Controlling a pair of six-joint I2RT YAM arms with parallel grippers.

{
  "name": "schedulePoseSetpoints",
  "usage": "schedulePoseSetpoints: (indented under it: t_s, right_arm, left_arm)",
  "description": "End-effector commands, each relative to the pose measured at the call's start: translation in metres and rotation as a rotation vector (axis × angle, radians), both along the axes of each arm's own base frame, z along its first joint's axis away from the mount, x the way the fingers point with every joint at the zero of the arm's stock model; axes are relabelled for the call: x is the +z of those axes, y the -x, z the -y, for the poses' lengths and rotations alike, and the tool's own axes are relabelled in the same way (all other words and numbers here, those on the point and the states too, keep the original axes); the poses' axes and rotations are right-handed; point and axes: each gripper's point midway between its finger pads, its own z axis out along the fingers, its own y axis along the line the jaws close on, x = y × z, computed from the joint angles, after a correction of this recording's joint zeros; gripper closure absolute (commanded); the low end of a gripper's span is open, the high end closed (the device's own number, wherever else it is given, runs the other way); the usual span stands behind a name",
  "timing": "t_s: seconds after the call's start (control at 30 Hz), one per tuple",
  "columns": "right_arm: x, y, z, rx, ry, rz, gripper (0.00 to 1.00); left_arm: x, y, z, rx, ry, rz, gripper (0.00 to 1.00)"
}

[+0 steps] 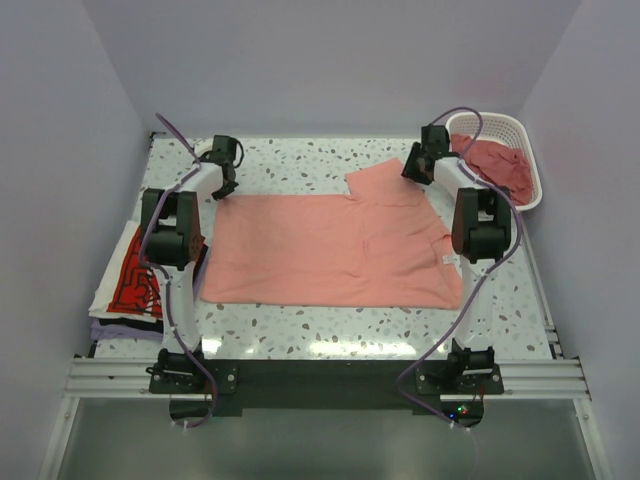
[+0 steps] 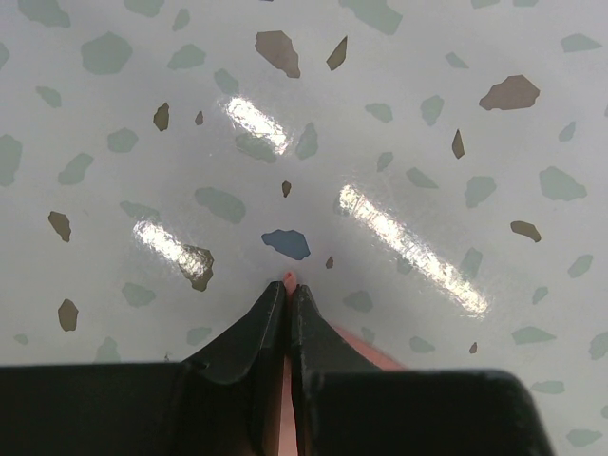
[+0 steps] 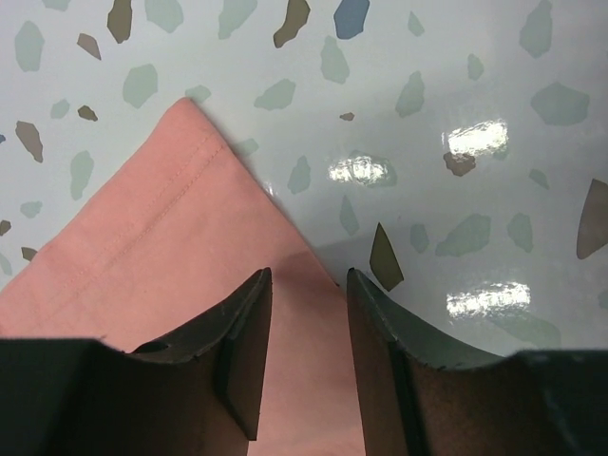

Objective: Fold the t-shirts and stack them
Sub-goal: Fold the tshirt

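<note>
One pink tee (image 1: pixel 330 250) flat: L fingers (image 2: pixel 266 328) pinching corner, R fingers (image 3: pixel 242 342) spread; basket (image 1: pixel 497 119) far R.

Bright overhead light, sharp focus, glare streaks on tabletop (image 2: pixel 399 237)

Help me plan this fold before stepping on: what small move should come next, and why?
Probably close the right gripper on the salmon t-shirt. Its jaws stand apart over the shirt's hemmed corner, gripping nothing, while the left gripper is shut on a sliver of pink cloth.
</note>
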Motion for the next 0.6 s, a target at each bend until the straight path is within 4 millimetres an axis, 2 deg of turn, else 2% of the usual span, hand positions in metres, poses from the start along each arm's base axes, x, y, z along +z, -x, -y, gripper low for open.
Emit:
schedulePoseSetpoints:
  t_s: [0.0, 0.07, 0.17, 0.23, 0.27, 0.33, 0.37, 0.47, 0.57]
  right_arm:
    - [-0.003, -0.001, -0.004, -0.001, 0.009, -0.019, 0.59]
    - [-0.005, -0.001, -0.010, 0.008, 0.000, -0.033, 0.67]
    - [-0.008, 0.000, -0.014, 0.016, -0.015, -0.046, 0.72]
    - [-0.010, 0.001, -0.018, 0.023, -0.027, -0.053, 0.80]
    - [-0.008, 0.001, -0.019, 0.022, -0.031, -0.053, 0.87]
    - [-0.007, 0.003, -0.017, 0.009, -0.025, -0.054, 0.94]
    - [-0.001, 0.003, -0.013, -0.005, -0.015, -0.045, 0.97]
    - [0.012, 0.003, -0.011, -0.011, -0.007, -0.029, 1.00]
    - [0.040, 0.001, -0.007, -0.022, 0.007, 0.018, 1.00]
  left_arm:
    - [-0.018, 0.010, 0.010, -0.012, 0.046, -0.042, 1.00]
    - [-0.019, 0.010, 0.010, -0.013, 0.051, -0.043, 1.00]
    - [-0.019, 0.010, 0.011, -0.014, 0.052, -0.042, 1.00]
    - [-0.017, 0.010, 0.011, -0.016, 0.051, -0.040, 1.00]
    - [-0.017, 0.010, 0.011, -0.017, 0.052, -0.040, 1.00]
    - [-0.015, 0.009, 0.011, -0.019, 0.055, -0.035, 1.00]
    - [-0.015, 0.009, 0.011, -0.019, 0.056, -0.035, 1.00]
    - [-0.009, 0.007, 0.012, -0.024, 0.060, -0.023, 1.00]
    - [-0.003, 0.004, 0.012, -0.025, 0.059, -0.013, 1.00]
